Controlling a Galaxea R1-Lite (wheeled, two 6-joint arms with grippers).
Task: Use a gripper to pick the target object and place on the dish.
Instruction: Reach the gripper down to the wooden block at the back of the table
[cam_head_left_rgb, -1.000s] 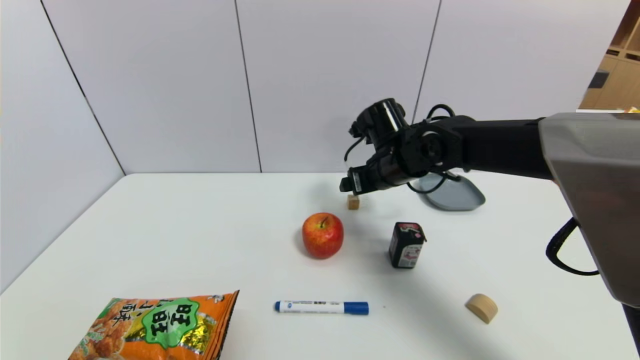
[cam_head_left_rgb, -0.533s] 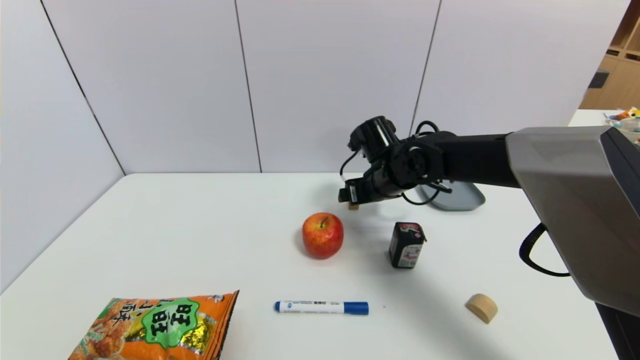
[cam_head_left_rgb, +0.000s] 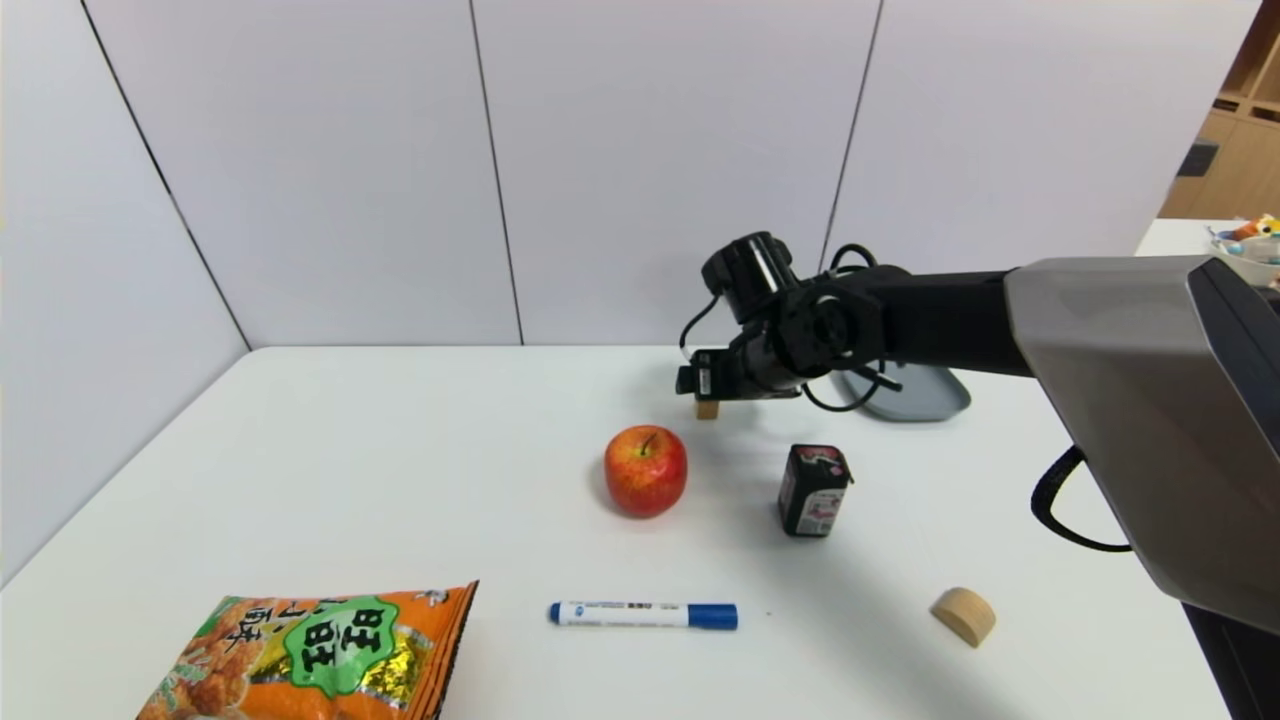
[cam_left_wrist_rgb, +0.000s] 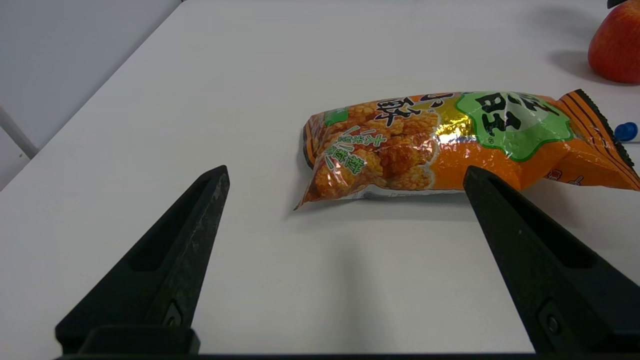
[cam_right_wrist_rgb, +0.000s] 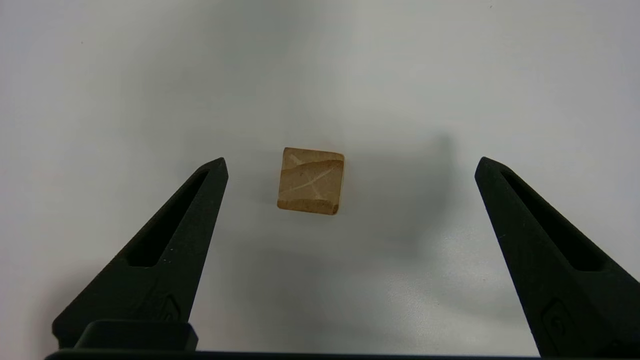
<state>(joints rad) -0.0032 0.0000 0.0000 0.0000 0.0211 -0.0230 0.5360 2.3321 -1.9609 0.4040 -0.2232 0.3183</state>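
Head view: white surface; right gripper, lowered over the cube since a second ago, so a grasp seems near. Dish, grey-blue, shallow, beyond the black box. Apple, round, glossy. Wooden cube, grained, ungripped between widely opened jaws. Left gripper, opened, parked near the snack bag.

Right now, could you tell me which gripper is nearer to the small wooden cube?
The right: the right gripper is open around the cube, not touching it; the left gripper is off by the snack bag.
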